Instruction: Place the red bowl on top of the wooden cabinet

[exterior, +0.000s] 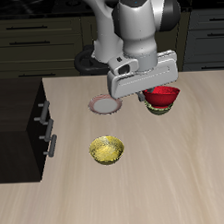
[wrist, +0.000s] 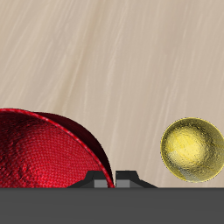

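Red bowl gripped by its rim and lifted, with the carry to the cabinet top not yet made.

The gripper is closed on the rim of the red bowl, which hangs above the table, well apart from the wooden cabinet. A thin-rim pinch could let the bowl tilt or slip mid-carry; a low path could clip the plate lying between bowl and cabinet. The red bowl looks small, round, glossy outside, finely textured inside.
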